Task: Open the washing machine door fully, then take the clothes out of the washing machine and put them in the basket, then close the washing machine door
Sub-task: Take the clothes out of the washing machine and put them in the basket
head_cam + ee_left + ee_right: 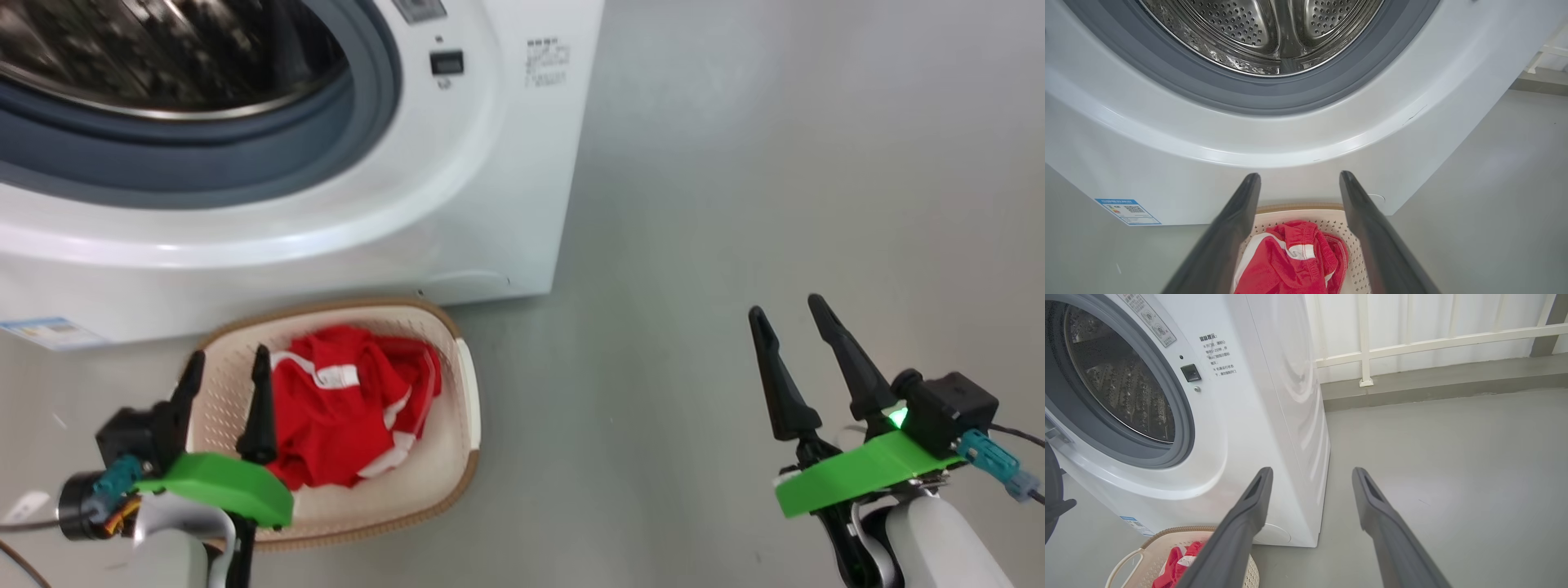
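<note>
Soft red clothes (343,408) heaped in perforated cream basket (467,384), lower left
Spread and empty: left gripper (229,353), right gripper (784,305); rounded white washing machine (490,204) upper left

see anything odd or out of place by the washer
Nothing much: the clothes lie inside the basket, which sits upright in front of the washer. Only a thin dark scuff marks the washer's white front.
</note>
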{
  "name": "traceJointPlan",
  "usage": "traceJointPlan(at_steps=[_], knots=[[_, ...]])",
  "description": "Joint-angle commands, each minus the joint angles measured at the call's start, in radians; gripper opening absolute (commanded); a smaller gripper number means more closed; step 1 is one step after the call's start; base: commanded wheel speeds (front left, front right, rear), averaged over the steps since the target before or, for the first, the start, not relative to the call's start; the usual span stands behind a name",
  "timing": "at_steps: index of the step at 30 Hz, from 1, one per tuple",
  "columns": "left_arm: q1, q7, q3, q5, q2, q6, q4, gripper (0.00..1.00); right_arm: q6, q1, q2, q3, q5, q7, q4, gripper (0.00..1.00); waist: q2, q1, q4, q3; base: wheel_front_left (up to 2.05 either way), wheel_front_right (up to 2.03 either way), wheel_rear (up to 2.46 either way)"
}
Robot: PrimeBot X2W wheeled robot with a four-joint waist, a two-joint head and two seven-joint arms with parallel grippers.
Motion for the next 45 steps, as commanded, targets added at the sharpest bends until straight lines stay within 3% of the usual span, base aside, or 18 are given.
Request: traceJointPlan(at_steps=[1, 13, 23, 45], knots=[[0.031, -0.006, 0.018, -0.007, 0.021, -0.005, -0.043, 1.0, 0.006, 0.015, -0.008, 0.011, -0.004, -0.006, -0.02, 1.0, 0.0, 0.0, 0.024, -0.068, 0.0, 0.0, 0.0], [0.199, -0.006, -0.01, 0.041, 0.015, -0.005, -0.279, 1.0, 0.006, 0.107, -0.032, -0.017, 0.001, -0.006, -0.024, 1.0, 0.0, 0.0, 0.022, -0.174, 0.0, 0.0, 0.0], [0.333, -0.006, 0.025, 0.057, 0.008, -0.005, -0.423, 1.0, 0.006, 0.156, -0.034, -0.027, -0.001, -0.006, -0.03, 1.0, 0.0, 0.0, 0.01, -0.216, 0.0, 0.0, 0.0], [0.443, -0.006, 0.056, 0.029, 0.003, 0.003, -0.545, 1.0, 0.006, 0.197, -0.043, -0.056, -0.003, -0.006, -0.043, 1.0, 0.0, 0.0, 0.013, -0.236, 0.0, 0.0, 0.0]])
